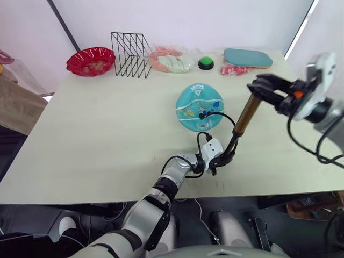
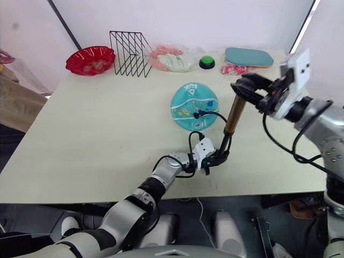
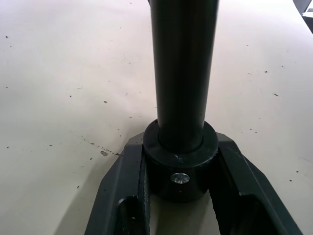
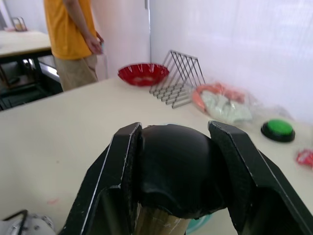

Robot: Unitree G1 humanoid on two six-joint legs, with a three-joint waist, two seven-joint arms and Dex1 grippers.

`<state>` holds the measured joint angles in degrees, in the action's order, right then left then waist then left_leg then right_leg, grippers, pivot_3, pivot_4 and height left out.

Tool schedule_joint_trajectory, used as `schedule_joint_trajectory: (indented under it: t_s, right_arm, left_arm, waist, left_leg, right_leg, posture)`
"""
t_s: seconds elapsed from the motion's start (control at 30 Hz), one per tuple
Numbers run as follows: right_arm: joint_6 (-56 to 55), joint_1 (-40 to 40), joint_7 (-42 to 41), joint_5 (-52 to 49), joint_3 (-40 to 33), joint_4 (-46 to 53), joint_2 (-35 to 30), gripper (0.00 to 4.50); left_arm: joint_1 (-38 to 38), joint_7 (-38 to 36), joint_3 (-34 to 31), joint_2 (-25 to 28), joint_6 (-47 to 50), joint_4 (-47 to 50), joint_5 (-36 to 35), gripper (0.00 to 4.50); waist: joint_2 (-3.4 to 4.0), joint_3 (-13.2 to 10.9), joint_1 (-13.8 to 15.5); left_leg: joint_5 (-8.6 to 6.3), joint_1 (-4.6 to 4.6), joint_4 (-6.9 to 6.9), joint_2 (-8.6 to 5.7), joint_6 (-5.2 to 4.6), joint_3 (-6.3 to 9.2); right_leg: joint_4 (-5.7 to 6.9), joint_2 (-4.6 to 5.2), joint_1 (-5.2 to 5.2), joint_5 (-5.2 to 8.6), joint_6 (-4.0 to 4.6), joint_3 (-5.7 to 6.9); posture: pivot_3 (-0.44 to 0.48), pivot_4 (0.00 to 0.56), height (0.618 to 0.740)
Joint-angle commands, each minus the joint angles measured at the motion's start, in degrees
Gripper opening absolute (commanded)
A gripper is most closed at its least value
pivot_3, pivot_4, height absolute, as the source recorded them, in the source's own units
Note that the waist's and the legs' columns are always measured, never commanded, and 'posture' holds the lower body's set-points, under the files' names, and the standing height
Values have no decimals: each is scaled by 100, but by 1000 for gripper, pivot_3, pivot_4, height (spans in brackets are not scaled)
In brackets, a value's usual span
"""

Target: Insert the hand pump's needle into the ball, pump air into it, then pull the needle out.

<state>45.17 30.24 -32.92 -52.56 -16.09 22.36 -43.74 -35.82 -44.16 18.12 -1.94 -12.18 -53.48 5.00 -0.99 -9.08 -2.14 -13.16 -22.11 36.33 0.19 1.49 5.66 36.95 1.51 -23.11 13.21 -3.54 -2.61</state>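
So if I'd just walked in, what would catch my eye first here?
Probably the gold pump standing tilted near the table's front edge, held at both ends: the left claw shut on its base, the right claw shut on its black top. Just behind it lies the teal ball, with the pump's thin black hose looping over to it.
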Motion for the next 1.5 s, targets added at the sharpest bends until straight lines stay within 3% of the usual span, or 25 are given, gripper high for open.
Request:
schedule_joint_trajectory:
  t_s: [0.03, 0.3, 0.63, 0.77, 1.0, 1.5]
  right_arm:
    - [11, 288, 9, -285, -479, 170, -228, 1671]
    - [-240, -698, -345, 490, 419, 58, -51, 1671]
    - [-1306, -1905, -649, 1946, 2037, -901, 1098, 1670]
    - [-1594, -2058, -757, 2315, 2261, -1189, 1367, 1670]
    - [-1420, -1418, -807, 1953, 1529, -783, 1265, 1670]
    - [339, 525, -641, -184, -530, -136, -339, 1670]
  left_arm:
    - [179, 59, 19, 157, 192, -309, 160, 1072]
    - [168, 88, 15, 136, 201, -310, 148, 1072]
    - [235, 133, -13, 162, 224, -178, 130, 1072]
    - [264, 123, -1, 194, 220, -160, 143, 1072]
    - [303, 125, 32, 188, 208, -177, 165, 1072]
    - [313, 153, 79, 130, 105, -331, 208, 1072]
  waist:
    - [-1, 0, 0]
    - [-3, 3, -8]
    - [-37, 57, -33]
    - [-42, 72, -41]
    - [-34, 73, -41]
    - [14, 2, 10]
  left_leg:
    - [0, 0, 0, 0, 0, -2]
    - [-1, 5, 0, 1, -1, -6]
    - [-2, 41, -2, 23, -1, -6]
    - [-3, 52, -4, 31, 1, -4]
    - [-3, 57, -4, 44, 1, 1]
    - [-2, 6, -3, 20, 0, -4]
  right_leg:
    - [-1, 1, 0, 0, 0, -1]
    - [-2, -1, 1, 0, -1, -2]
    - [-1, -23, 28, 15, 23, -1]
    - [-1, -33, 40, 15, 24, -3]
    - [-1, -46, 41, 15, 25, 2]
    - [-11, -30, 1, 13, 25, -16]
  posture:
    - [0, 150, 740]
    - [0, 150, 740]
    - [0, 150, 740]
    - [0, 150, 740]
    - [0, 150, 740]
    - [0, 150, 740]
